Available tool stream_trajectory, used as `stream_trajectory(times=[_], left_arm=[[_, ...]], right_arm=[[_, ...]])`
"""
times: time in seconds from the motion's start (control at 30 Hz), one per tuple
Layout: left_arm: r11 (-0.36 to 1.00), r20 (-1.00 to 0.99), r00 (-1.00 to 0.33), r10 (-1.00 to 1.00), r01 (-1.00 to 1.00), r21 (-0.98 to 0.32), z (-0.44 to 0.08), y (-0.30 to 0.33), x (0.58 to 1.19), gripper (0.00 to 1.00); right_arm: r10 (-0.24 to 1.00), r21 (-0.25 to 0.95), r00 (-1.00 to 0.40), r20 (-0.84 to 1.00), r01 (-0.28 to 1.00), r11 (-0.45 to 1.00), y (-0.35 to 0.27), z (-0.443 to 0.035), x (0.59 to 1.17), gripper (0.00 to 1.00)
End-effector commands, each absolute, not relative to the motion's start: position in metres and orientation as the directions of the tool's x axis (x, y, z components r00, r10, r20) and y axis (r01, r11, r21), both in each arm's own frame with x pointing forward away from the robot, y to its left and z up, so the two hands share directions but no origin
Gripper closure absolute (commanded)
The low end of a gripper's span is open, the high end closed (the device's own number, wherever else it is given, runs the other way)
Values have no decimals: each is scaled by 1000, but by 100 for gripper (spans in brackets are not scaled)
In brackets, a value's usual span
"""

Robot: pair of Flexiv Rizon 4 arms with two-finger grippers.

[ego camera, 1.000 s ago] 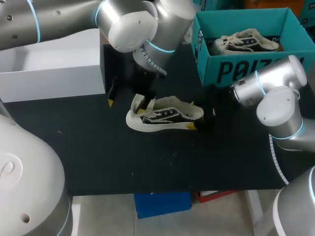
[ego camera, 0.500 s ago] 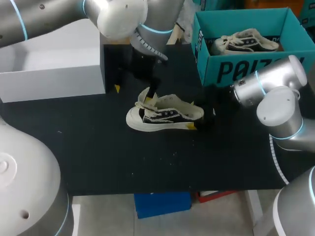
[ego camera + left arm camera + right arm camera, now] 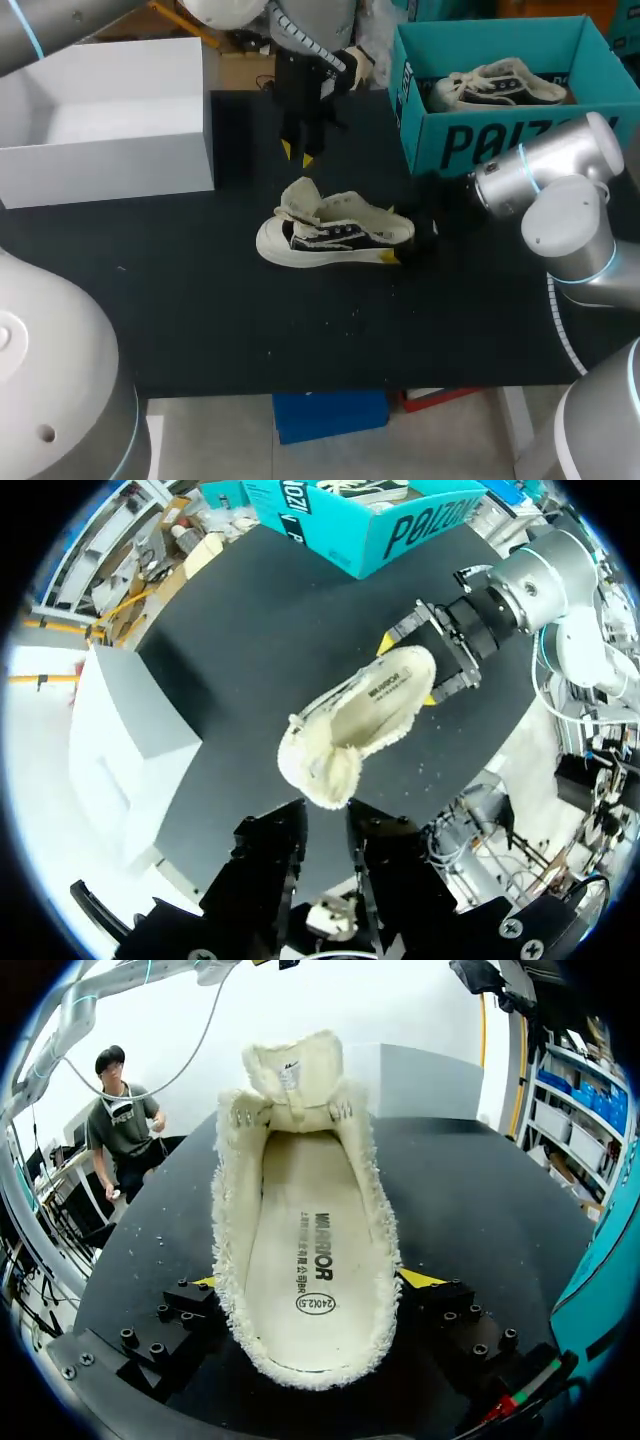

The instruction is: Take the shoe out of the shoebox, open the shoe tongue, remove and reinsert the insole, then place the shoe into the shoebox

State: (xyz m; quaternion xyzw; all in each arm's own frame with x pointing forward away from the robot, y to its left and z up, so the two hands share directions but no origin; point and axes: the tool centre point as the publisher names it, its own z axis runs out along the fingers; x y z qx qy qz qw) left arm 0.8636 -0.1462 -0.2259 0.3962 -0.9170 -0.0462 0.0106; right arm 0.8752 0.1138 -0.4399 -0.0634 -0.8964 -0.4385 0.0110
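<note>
My right gripper (image 3: 315, 1280) is clamped on the shoe (image 3: 335, 235) heel at its three o'clock, while my left gripper (image 3: 297, 153), fingers together, hangs at eleven.

Robotics lab bench by the look of it: my left arm (image 3: 40, 20) and right arm (image 3: 565, 225) come in over a black-topped work table (image 3: 200, 300), teal shoebox (image 3: 480, 145) and plain white box (image 3: 110, 160) set on it.
</note>
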Motion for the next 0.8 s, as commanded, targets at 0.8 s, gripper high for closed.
stream_trajectory(times=[0.8], left_arm=[[943,284,-920,270,193,-269,-246,-167,874,100]], right_arm=[[105,784,-992,75,124,608,114,-444,875,100]])
